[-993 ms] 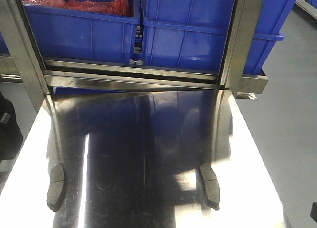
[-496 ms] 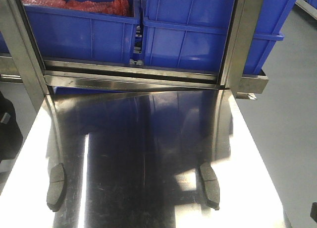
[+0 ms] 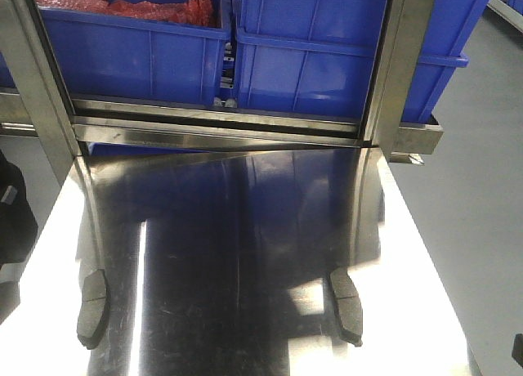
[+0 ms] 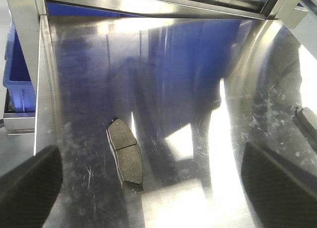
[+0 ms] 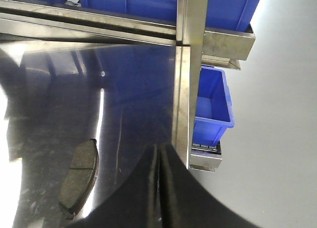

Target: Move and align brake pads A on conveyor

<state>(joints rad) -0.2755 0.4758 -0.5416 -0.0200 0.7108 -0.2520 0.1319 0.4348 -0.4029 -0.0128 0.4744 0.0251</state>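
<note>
Two brake pads A lie on the shiny steel table (image 3: 245, 229): one near its front left (image 3: 91, 309), one near its front right (image 3: 346, 305). In the left wrist view the left pad (image 4: 125, 152) lies lengthwise, slightly left of centre, between the wide-apart fingers of my open left gripper (image 4: 151, 161); the other pad's edge (image 4: 308, 123) shows at far right. My right gripper (image 5: 159, 149) is shut with nothing between its fingers, and the right pad (image 5: 79, 177) lies to its left, apart from it. The conveyor is this table.
Blue bins (image 3: 310, 49) stand on a steel rack behind the table, one holding red parts (image 3: 122, 4). Upright steel posts (image 3: 404, 65) (image 5: 185, 89) flank the back. A small blue bin (image 5: 213, 104) sits off the table's right edge, above grey floor (image 5: 277, 139).
Both pads lie where they were. A dark shape has edged in at the lower left border of the front view.
</note>
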